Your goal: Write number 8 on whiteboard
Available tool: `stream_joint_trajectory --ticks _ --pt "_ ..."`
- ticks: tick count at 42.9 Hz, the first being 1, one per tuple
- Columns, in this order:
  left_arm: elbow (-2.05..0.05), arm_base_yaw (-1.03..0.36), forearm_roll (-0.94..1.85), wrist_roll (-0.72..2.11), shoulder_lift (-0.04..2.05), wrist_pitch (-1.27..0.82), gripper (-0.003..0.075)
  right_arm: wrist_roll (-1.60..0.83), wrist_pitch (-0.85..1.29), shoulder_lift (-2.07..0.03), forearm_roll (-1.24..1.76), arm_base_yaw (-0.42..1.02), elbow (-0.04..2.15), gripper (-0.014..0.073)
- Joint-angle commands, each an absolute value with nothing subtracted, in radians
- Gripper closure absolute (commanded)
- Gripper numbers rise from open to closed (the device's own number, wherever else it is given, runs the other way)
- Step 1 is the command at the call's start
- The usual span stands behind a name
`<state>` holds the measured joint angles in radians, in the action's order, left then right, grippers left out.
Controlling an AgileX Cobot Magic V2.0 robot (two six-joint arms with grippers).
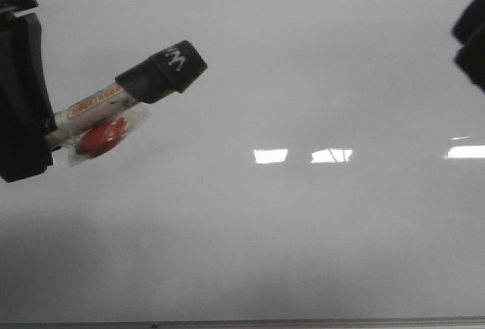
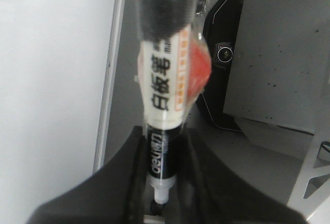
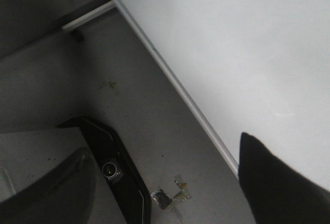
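The whiteboard (image 1: 303, 230) is a glossy pale grey sheet that fills the front view. No number 8 shows on it; the surface bears no drawn line. At the far left, my left gripper (image 1: 42, 128) is shut on a marker (image 1: 129, 94), which slants up and to the right with its black cap (image 1: 167, 71) on. In the left wrist view the marker (image 2: 165, 95) stands between the fingers of the left gripper (image 2: 162, 182). A red blob (image 1: 102, 136) is taped to the barrel. My right gripper (image 1: 471, 37) shows only partly at the upper right edge. In its wrist view the right gripper (image 3: 164, 146) is open and holds nothing.
Bright glare patches (image 1: 270, 155) lie across the board's middle. A thin grey frame edge (image 1: 303, 321) runs along the bottom. Beside the board, the wrist views show a grey surface with a black camera housing (image 3: 116, 172) and tape scraps (image 3: 170, 195).
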<state>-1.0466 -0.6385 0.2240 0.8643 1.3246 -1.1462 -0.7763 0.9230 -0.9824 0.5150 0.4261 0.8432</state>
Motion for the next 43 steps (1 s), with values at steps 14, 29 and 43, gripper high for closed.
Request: stream_joint_trajectory --ticks 14,29,43 --pt "-1.078 -0.671 0.242 0.875 1.302 -1.137 0.0741 -0.863 0.881 -1.354 0.561 0.686 1.151 0.0001" --pt "-1.078 -0.671 0.242 0.875 1.302 -1.135 0.0741 -0.896 0.878 -1.467 0.587 0.741 1.26 0.0004" --pt "-1.078 -0.671 0.246 0.875 1.302 -1.131 0.0741 -0.966 0.878 -1.504 0.705 0.741 1.261 0.0211"
